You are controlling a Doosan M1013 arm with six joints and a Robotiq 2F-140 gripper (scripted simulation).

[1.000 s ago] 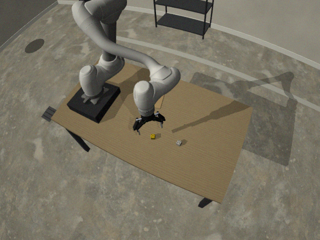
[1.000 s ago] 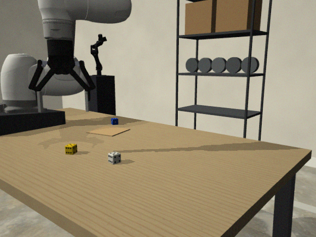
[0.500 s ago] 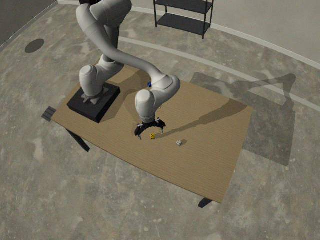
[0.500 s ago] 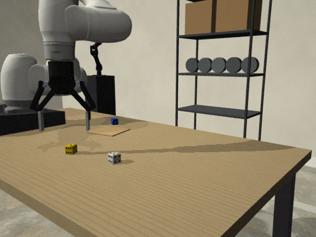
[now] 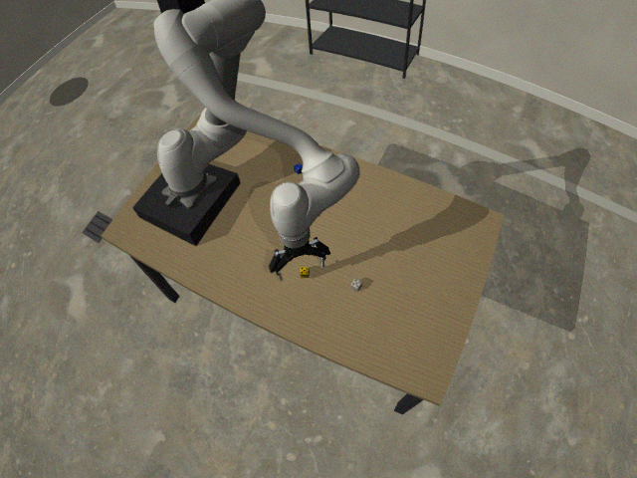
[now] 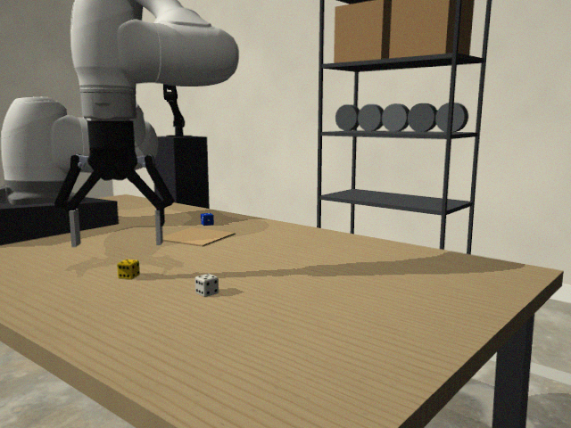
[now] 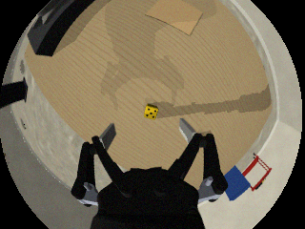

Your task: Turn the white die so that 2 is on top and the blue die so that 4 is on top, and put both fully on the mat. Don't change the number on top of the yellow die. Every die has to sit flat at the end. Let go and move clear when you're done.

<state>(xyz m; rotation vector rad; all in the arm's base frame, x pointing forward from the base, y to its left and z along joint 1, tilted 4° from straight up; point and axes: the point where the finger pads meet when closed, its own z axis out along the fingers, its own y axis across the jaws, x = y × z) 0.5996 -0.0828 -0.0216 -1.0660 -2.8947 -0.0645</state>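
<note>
From the top, you see your gripper (image 5: 300,267) (image 6: 117,228) (image 7: 147,127) spread wide above the table (image 5: 411,319) (image 6: 285,332) (image 7: 229,62), nothing in its grasp. The yellow die (image 5: 305,272) (image 6: 128,268) (image 7: 151,112) sits near its fingers, the white die (image 5: 356,284) (image 6: 206,284) apart from it, and the blue die (image 5: 298,167) (image 6: 207,218) just beside the arm's outline.

In the exterior view, all three of your dice rest on the table; the blue one is behind the mat (image 6: 200,236) (image 7: 176,15), off it, and the white one is well apart from it.

Your wrist view has the yellow die showing five on top, ahead of the open fingers, with the mat farther off.

Lowered my black two-finger gripper (image 5: 301,271) (image 6: 117,244) (image 7: 147,127), nudged toward 6 o'clock in top view; long arm shadow (image 5: 416,234) (image 6: 350,270) (image 7: 238,103) now reaches yellow cube die (image 5: 305,272) (image 6: 128,268) (image 7: 151,112).
</note>
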